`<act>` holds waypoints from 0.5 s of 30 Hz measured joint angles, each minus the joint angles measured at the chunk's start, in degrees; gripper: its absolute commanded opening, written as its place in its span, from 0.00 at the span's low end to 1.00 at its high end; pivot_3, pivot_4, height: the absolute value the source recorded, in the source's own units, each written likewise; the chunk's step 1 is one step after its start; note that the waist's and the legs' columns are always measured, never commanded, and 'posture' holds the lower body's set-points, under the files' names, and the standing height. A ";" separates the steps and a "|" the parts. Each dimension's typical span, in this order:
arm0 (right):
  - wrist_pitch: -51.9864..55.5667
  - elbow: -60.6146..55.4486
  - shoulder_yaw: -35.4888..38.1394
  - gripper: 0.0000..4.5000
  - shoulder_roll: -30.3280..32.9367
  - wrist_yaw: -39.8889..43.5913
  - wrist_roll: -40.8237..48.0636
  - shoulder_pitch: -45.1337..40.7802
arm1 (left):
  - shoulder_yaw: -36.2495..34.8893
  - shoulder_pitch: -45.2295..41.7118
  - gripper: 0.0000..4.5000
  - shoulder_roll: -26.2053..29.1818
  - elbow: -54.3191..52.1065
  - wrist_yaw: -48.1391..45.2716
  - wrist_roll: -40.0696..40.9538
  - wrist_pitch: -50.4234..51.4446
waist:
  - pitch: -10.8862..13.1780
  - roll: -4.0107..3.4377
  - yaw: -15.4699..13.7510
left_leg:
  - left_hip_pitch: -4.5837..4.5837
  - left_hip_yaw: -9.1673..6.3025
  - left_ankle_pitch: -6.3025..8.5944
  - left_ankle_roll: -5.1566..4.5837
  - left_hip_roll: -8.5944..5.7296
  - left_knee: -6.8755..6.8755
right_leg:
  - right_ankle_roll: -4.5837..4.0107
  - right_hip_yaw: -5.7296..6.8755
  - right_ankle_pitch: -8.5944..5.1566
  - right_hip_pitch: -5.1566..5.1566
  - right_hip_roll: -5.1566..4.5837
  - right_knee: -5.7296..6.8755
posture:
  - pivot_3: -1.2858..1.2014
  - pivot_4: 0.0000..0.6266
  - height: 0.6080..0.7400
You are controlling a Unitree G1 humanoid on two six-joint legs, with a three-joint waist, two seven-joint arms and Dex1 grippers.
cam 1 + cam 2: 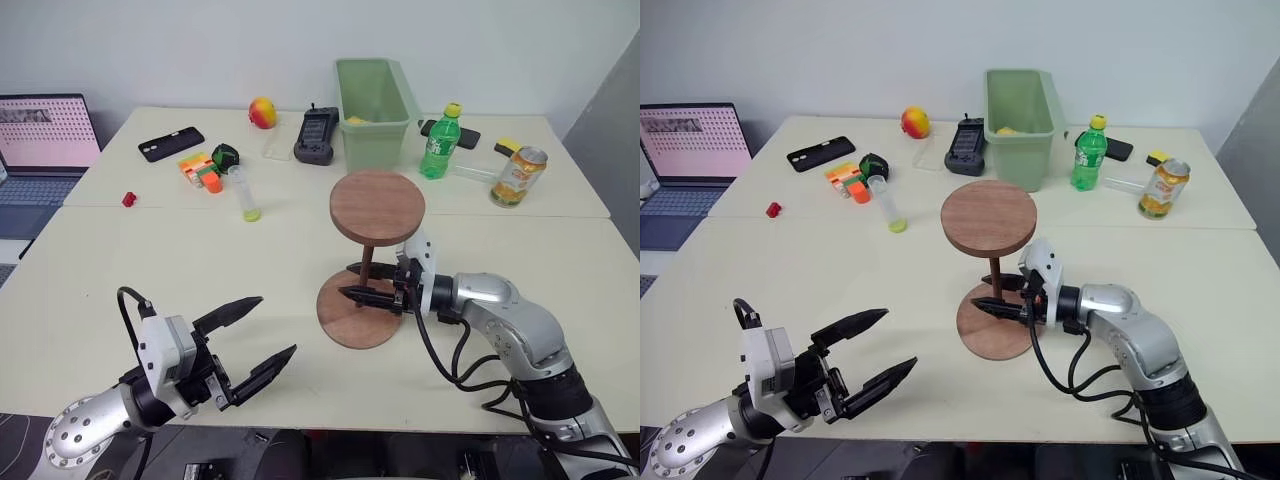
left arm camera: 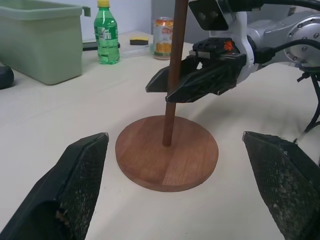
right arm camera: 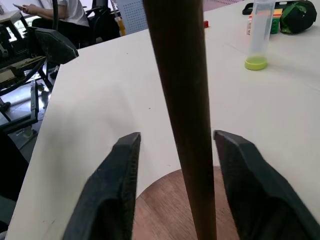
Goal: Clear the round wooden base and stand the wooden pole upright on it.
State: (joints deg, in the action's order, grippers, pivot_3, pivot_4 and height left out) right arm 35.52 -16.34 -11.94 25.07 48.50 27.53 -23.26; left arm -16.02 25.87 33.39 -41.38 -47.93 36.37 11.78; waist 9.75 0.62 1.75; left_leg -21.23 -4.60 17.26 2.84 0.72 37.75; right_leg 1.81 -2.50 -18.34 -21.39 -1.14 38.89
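We see the wooden pole (image 1: 366, 265) standing upright on the round wooden base (image 1: 357, 315), its lower end at the centre of the base and its own fixed disc on top, level above the table (image 1: 200, 270). The base lies flat on the cream table, in front of the green bin (image 1: 375, 110) and a little toward the right side of the scene. The right gripper (image 1: 352, 283) comes in from the right, about level, with one black finger on each side of the pole. In the right wrist view the fingers (image 3: 115, 185) stand apart from the rod, with a gap visible on both sides, so the jaws are parted and do not clamp the pole. The left gripper (image 1: 268, 334) is held up at the near left edge of the table, well apart from the base, with its two fingers spread wide and nothing between them. Behind the base, on the far part of the table, we see a green soda bottle (image 1: 440, 142) and a drink can (image 1: 519, 176) to the right of the bin. To the left of the bin we see a black handheld device (image 1: 317, 135), a clear tube with a yellow-green bottom (image 1: 244, 193), some small colourful blocks (image 1: 200, 171), a black phone (image 1: 171, 143) and a red and yellow fruit (image 1: 262, 112). A laptop (image 1: 40, 150) stands at the far left.
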 measured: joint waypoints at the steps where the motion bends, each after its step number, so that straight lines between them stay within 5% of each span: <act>1: 0.10 -0.02 0.02 0.79 0.05 0.01 0.22 0.00 | 0.00 0.00 1.00 0.00 0.04 -0.06 -0.02 0.00 | 0.01 0.00 0.00 | -0.01 0.00 0.00 0.00 0.00 0.00 | 0.00 0.00 0.00 -0.01 0.00 0.00 | 0.52 0.24 1.00; 5: 0.62 -0.58 0.49 0.98 0.76 0.08 0.78 -0.01 | 0.01 -0.08 1.00 -0.01 0.28 -0.18 -0.05 -0.01 | 0.06 0.01 0.00 | -0.02 0.00 0.00 0.00 -0.01 0.00 | 0.00 0.00 0.00 0.00 0.00 0.00 | 0.52 0.24 1.00; 15: 2.75 -2.86 4.87 0.99 6.02 0.74 3.12 0.42 | 0.19 -4.11 1.00 0.29 2.27 -0.21 0.30 0.47 | 0.33 0.03 -0.14 | -0.05 -0.03 0.00 0.00 -0.03 0.02 | 0.00 0.05 0.00 -0.01 0.00 0.00 | 0.52 0.24 1.00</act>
State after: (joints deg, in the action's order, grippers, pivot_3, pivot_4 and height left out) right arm 38.26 -19.20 -7.07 31.09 49.24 30.66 -22.84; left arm -15.83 21.76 33.69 -39.11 -48.15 36.68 12.26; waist 10.08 0.65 1.61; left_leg -21.28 -4.63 17.25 2.84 0.70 37.77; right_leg 1.81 -2.45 -18.34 -21.39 -1.14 38.89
